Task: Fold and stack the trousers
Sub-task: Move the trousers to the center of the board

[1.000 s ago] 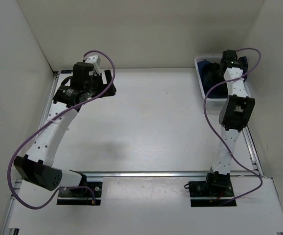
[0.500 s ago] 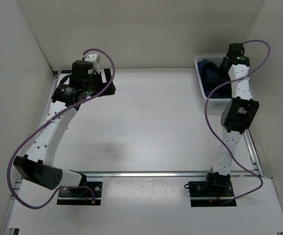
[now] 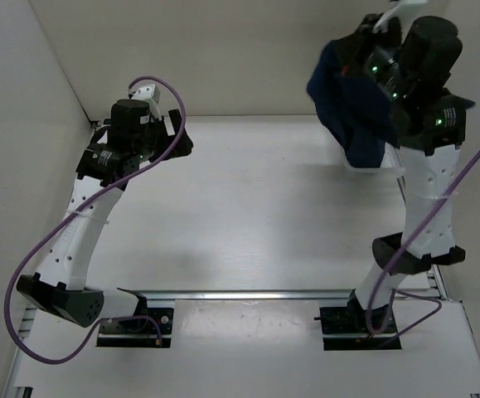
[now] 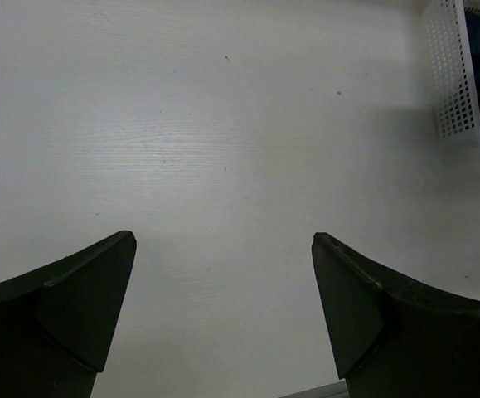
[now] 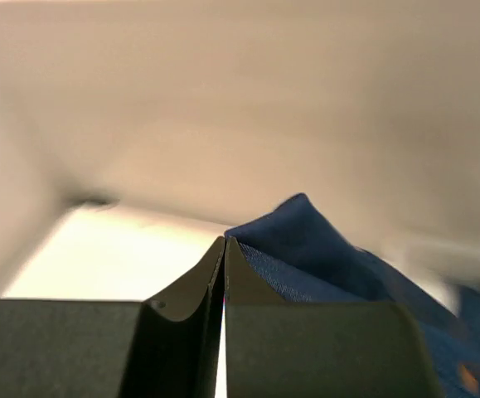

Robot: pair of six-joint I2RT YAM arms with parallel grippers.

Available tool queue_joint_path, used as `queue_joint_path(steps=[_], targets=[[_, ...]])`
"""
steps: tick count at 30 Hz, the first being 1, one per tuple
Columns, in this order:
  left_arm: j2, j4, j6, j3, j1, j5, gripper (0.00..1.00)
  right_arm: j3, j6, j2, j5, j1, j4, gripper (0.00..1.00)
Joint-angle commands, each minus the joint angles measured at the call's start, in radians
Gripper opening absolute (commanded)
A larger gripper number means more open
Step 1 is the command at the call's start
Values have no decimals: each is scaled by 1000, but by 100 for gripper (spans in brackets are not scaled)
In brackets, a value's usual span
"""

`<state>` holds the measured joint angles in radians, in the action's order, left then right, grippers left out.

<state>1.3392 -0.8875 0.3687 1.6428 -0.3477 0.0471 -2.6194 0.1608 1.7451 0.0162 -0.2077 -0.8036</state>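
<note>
Trousers [image 3: 351, 112]: dark navy denim, bunched, hanging in the air over the far right of the counter [image 3: 248, 215], directly above the basket [image 4: 451, 75]; the lowest fold reaches down to the basket's near rim
Trousers, right wrist view: blue cloth lies just beside and behind the closed tips; an orange-brown mark shows at the lower right edge, blurred
Right jaws: closed tip against tip, pinching a fold of the trousers; the denim hangs from this grip
Right arm [image 3: 429, 191]: stands nearly upright, wrist high above the far right corner
Basket: white plastic mesh, resting on the counter at the far right; dark blue cloth shows inside it at the edge of the left wrist view; from above it is mostly covered by the hanging denim
Left jaws: spread wide, gripping nothing, hovering over bare counter, well apart from the basket
Left arm [image 3: 82, 224]: reaches to the far left of the counter, wrist turned toward the centre
Counter: white, matte, enclosed by pale walls
Cables [image 3: 41, 257]: purple, one looped along each arm
</note>
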Motion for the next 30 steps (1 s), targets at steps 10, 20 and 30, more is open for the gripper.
queue_joint_path(steps=[10,20,30], targets=[[-98,-171,138,19,220,39,100,590,51,5,14,-323,34,91],[-11,-79,48,-190,-54,-201,100,1059,230,-404,-65,-55,61,57],[138,81,229,-516,-352,-138,100,1510,244,-386,122,247,122,100]])
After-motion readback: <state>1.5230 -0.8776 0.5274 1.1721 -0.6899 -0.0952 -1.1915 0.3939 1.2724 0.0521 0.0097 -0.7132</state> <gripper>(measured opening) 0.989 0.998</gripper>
